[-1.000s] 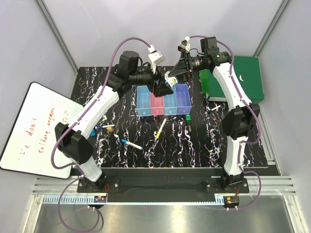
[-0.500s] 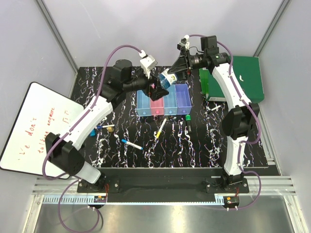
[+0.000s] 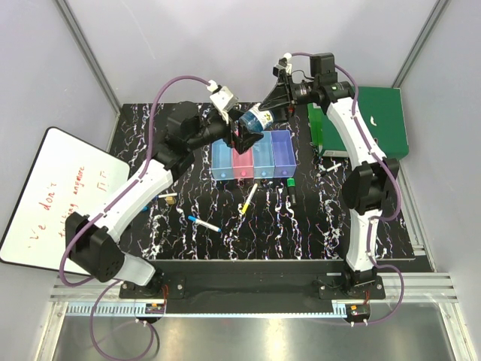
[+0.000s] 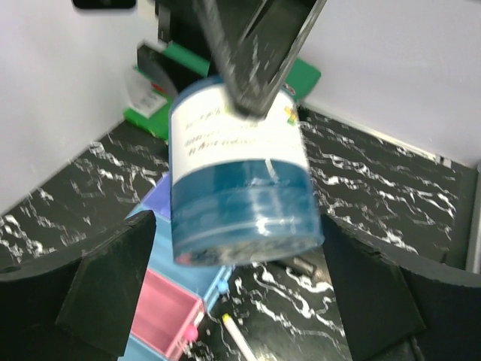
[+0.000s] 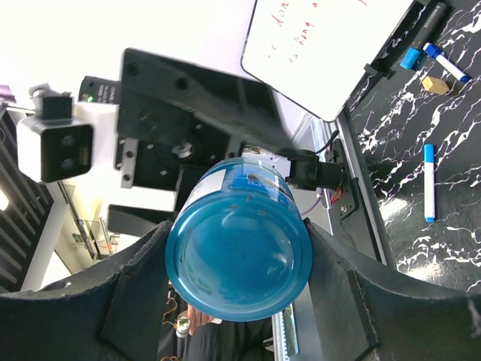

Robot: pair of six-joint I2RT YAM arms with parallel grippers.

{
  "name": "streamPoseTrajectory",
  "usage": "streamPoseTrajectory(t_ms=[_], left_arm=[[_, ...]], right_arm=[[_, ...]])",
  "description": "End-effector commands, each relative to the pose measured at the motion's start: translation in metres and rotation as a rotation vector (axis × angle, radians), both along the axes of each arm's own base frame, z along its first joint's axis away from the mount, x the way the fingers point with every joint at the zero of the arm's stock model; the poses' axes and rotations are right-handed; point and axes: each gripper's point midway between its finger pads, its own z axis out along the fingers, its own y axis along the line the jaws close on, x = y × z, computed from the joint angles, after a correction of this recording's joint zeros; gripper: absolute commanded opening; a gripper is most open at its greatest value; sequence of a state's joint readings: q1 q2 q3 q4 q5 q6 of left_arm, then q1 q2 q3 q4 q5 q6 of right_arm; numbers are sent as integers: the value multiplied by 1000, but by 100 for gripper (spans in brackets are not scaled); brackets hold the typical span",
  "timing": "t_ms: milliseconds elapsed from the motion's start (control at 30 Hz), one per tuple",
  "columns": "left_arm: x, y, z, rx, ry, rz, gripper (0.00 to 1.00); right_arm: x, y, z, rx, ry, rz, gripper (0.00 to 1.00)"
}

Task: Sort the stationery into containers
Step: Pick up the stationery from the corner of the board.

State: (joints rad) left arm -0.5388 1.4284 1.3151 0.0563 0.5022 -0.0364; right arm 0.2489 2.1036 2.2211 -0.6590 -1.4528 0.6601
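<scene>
Top: left tool (image 3: 239, 140) stayed open around round blue tub (image 3: 256, 119); right tool (image 3: 263, 114) held tub alone above bins (image 3: 252, 162).
Left wrist: left tool spread apart, tub untouched between.
Right wrist: right tool clamped on tub; handover to left tool still pending.

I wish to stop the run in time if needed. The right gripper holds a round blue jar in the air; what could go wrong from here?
The blue jar, held in mid-air by the right gripper, may slip and hit the bins. The open left gripper flanks it closely; the grippers could collide. The jar looks wider than one bin.
</scene>
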Motion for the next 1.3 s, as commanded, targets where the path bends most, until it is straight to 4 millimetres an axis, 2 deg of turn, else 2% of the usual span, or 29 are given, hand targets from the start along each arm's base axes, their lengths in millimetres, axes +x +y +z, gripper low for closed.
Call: streamPoseTrajectory(t_ms=[0,433,533,567,600,767,800,833,867,933,967,1000,1200,1267], left_arm=[[5,-8,46,-94,-150,7,92],[-1,-13,38,-86,-138,-14,72],[1,-14,39,-88,-146,-13,59],[1,-15,41,-91,-148,-14,41],[2,-16,40,-92,-144,-13,31],[2,-18,41,-86,-145,-14,12],[2,-18,41,-80,-147,-12,3],[3,-17,41,-77,-147,-3,0],[3,-17,37,-69,-139,-3,0],[3,-16,35,-56,-139,0,0],[2,-15,34,-36,-154,-2,0],[0,-13,35,-30,-162,-3,0],[-4,-2,28,25,-218,14,0],[-5,2,20,73,-235,12,0]], right_arm=[[-21,-8,32,80,-47,121,0],[-20,-7,40,81,-78,113,0],[-21,-7,41,81,-78,113,0],[-21,-7,41,81,-76,113,0],[-21,-7,41,82,-79,115,0],[-19,-7,40,78,-66,110,0],[-18,-6,39,76,-65,106,7],[-18,-6,39,76,-65,108,19],[-17,-5,37,71,-44,107,50],[-18,-6,38,78,-59,118,74],[-18,-6,38,80,-62,120,96],[-19,-6,39,82,-65,125,100],[-18,-5,39,74,-75,98,100],[-13,-8,39,67,-84,64,100]])
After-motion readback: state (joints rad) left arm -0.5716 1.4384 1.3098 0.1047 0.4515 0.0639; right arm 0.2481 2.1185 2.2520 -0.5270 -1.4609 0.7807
